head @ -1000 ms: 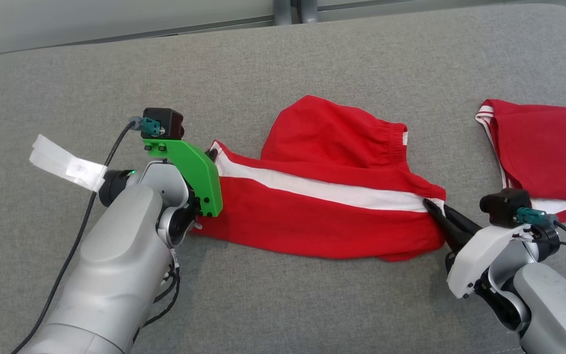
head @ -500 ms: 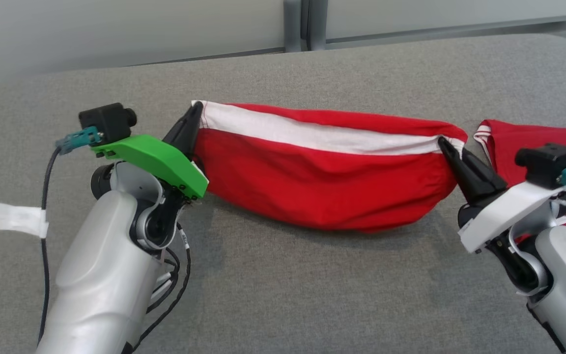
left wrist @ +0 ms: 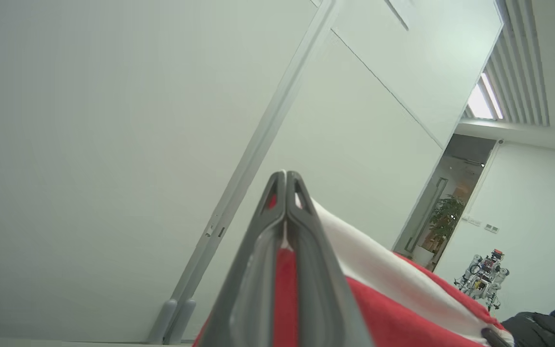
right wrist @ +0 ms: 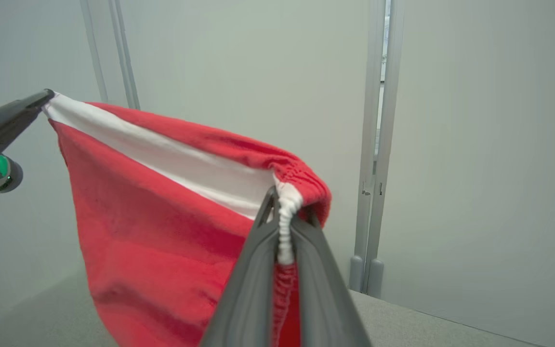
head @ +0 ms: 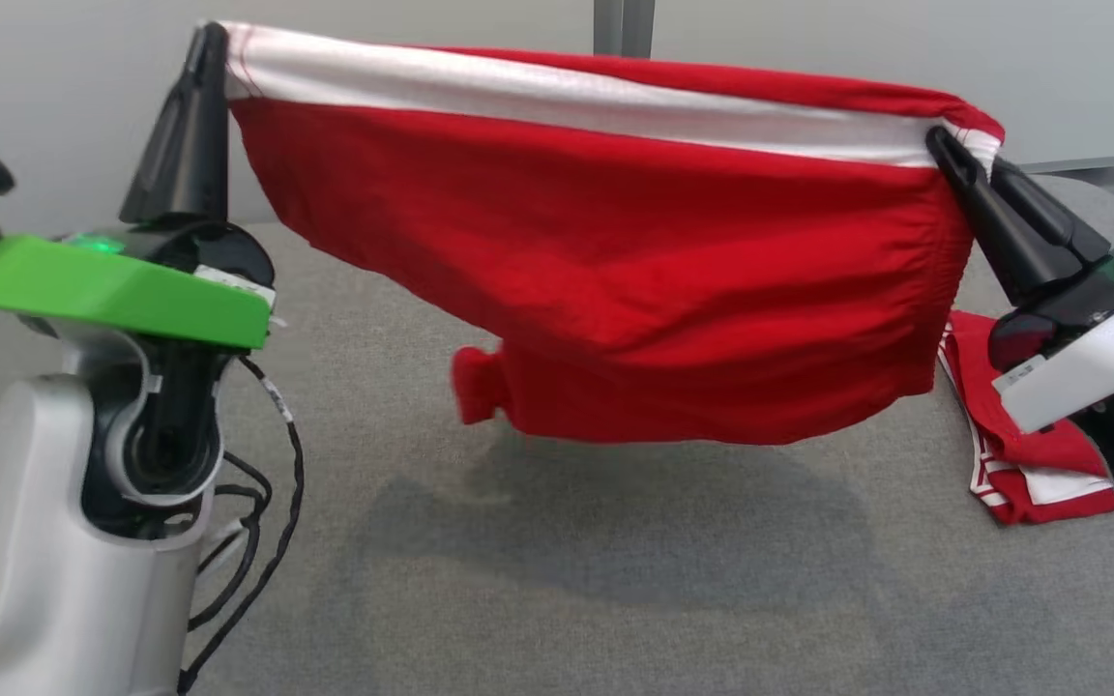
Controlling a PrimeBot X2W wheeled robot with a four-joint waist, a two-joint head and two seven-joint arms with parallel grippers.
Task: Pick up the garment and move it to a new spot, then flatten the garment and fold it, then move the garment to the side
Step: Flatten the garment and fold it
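The garment (head: 605, 251) is a pair of red shorts with a white side stripe, hanging in the air above the grey table (head: 557, 580). My left gripper (head: 211, 39) is shut on its upper left corner, fingers pointing up. My right gripper (head: 944, 145) is shut on the upper right corner at the elastic waistband. The cloth is stretched between them and droops below, its lower edge off the table. The left wrist view has the left gripper (left wrist: 284, 179) closed with the garment (left wrist: 403, 299) pinched in it. In the right wrist view, the right gripper (right wrist: 282, 202) clamps the garment (right wrist: 162, 226) at its white waistband.
A second red garment with white trim (head: 1021, 464) lies on the table at the right, under my right arm. A pale wall with a grey post (head: 623, 24) stands behind the table. A person (left wrist: 542, 330) and another robot (left wrist: 484, 279) show far off in the left wrist view.
Both grippers have risen with the garment, lifting it from the table until it hangs free. The head camera has tilted up, so the whole view has shifted.
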